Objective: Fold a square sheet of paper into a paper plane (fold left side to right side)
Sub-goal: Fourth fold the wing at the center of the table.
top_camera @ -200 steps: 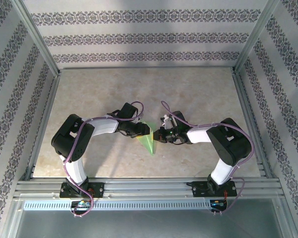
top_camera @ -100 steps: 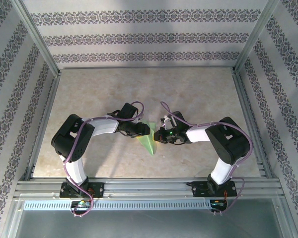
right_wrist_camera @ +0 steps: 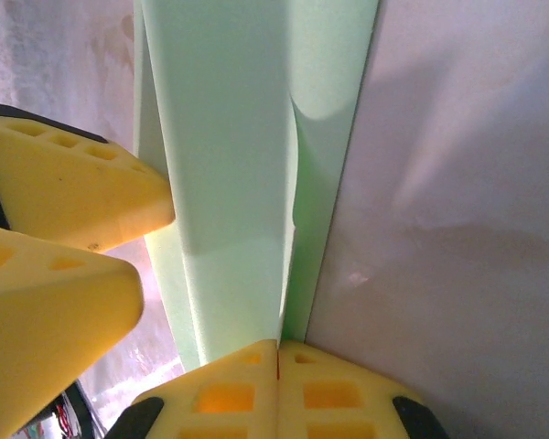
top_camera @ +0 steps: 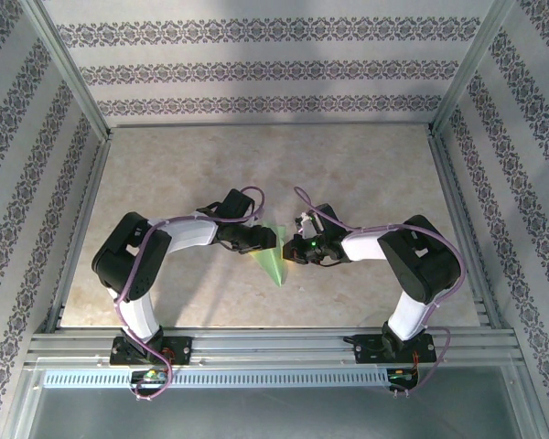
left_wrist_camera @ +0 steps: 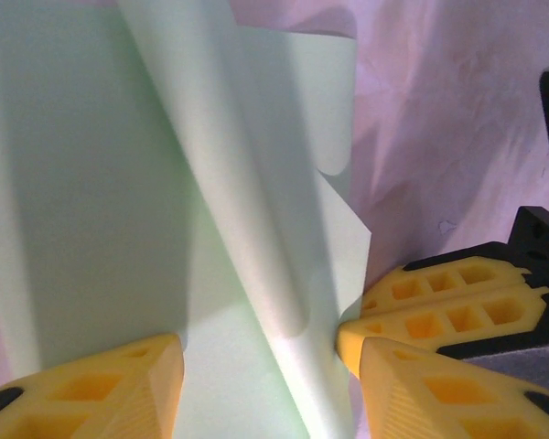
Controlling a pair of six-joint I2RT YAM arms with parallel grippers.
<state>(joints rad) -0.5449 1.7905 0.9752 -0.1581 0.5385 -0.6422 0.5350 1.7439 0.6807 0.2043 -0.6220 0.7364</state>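
While resting as a pale green paper plane (top_camera: pixel 273 263) on the table (top_camera: pixel 366 183) between both arms, points toward their bases. Raises a ridge inside left gripper (left_wrist_camera: pixel 267 366), spread wide. Meets right gripper (right_wrist_camera: pixel 277 352), pressed together, tips touching its edge.

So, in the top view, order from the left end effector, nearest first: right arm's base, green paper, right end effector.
1. Green paper, right at it.
2. Right end effector, just right.
3. Right arm's base, near-right edge.

Lab rig — aluminium-framed, wallpapered enclosure (top_camera: pixel 71 73)
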